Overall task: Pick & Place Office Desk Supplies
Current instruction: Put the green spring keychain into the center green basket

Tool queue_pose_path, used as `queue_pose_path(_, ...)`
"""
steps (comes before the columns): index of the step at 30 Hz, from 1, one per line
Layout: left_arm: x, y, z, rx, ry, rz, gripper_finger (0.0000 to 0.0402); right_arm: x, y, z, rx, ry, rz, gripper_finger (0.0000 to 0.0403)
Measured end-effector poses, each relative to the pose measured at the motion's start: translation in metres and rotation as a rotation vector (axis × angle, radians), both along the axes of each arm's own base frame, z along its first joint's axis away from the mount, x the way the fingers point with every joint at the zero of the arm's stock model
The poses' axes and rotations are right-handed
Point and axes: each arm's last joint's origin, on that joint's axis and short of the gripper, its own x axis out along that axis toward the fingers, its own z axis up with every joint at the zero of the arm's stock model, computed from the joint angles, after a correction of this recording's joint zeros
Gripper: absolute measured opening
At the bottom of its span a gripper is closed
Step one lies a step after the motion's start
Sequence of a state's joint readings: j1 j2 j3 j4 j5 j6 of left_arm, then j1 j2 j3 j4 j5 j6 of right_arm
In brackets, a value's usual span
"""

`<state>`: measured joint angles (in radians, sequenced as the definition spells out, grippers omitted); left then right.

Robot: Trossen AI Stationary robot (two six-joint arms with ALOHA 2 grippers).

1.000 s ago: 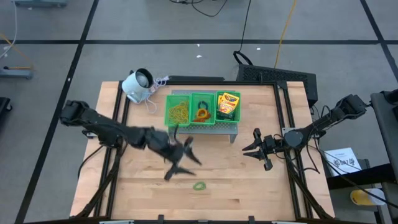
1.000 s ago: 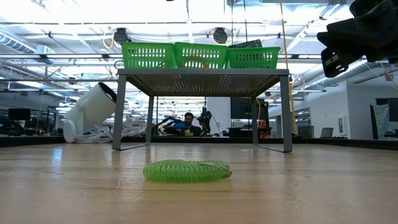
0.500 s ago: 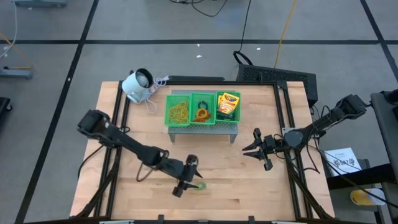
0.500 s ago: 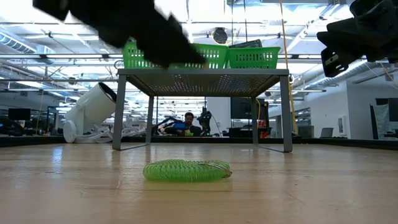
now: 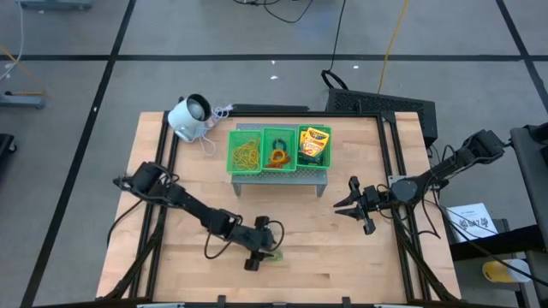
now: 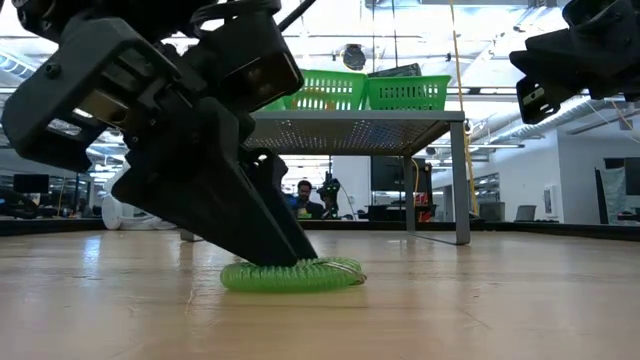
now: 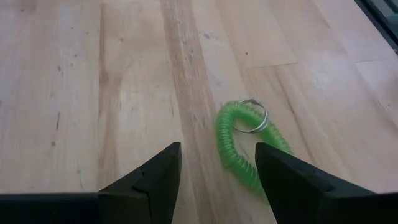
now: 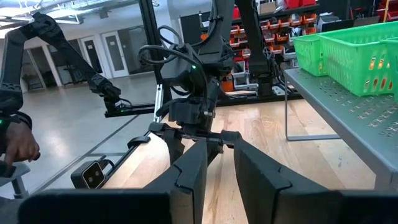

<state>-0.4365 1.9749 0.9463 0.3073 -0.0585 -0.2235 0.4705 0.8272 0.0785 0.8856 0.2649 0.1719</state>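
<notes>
A green coiled ring lies flat on the wooden table near its front edge; a small metal key ring is attached to it. My left gripper is open, slanting down over the ring. Its fingers stand on either side of the coil's near part. In the low view one finger comes down at the coil. My right gripper hangs mostly shut above the table's right side, holding nothing. My left gripper has one fingertip right at the ring's coil, coming slanting down from the table's left. I cannot tell whether it touches. The ring lies flat on the table.
A green three-part tray stands on a grey mesh shelf at the back. It holds rubber bands, an orange ring and a crayon box. A white round-headed device sits at the back left.
My left gripper has dropped toward the table and gone toward its near edge, tipping its fingers downward, until they straddle the green ring. Its fingers have stayed open.
</notes>
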Motion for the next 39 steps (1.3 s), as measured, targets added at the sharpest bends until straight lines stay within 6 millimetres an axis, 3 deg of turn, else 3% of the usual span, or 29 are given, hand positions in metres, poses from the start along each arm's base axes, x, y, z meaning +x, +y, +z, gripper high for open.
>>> queue_pose_path(11,-0.003,0.004,-0.008,0.130,0.028,0.098,0.0201,0.000,0.000,-0.001,-0.004,0.008,-0.001,0.0070)
queue_pose_path(22,-0.002,0.009,-0.010,0.091,0.060,0.150,0.0029,0.000,0.000,-0.001,-0.004,0.007,-0.001,0.0070)
queue_pose_path(24,-0.001,0.013,-0.010,0.058,0.071,0.172,0.0013,0.000,0.000,-0.001,-0.004,0.007,-0.001,0.0070)
queue_pose_path(31,0.005,0.016,-0.003,-0.005,0.016,0.209,0.0032,0.000,0.000,-0.001,-0.004,0.007,-0.001,0.0070)
queue_pose_path(39,0.003,0.019,0.040,0.002,-0.109,0.169,0.0010,0.000,0.000,-0.001,-0.005,0.009,-0.003,0.0070)
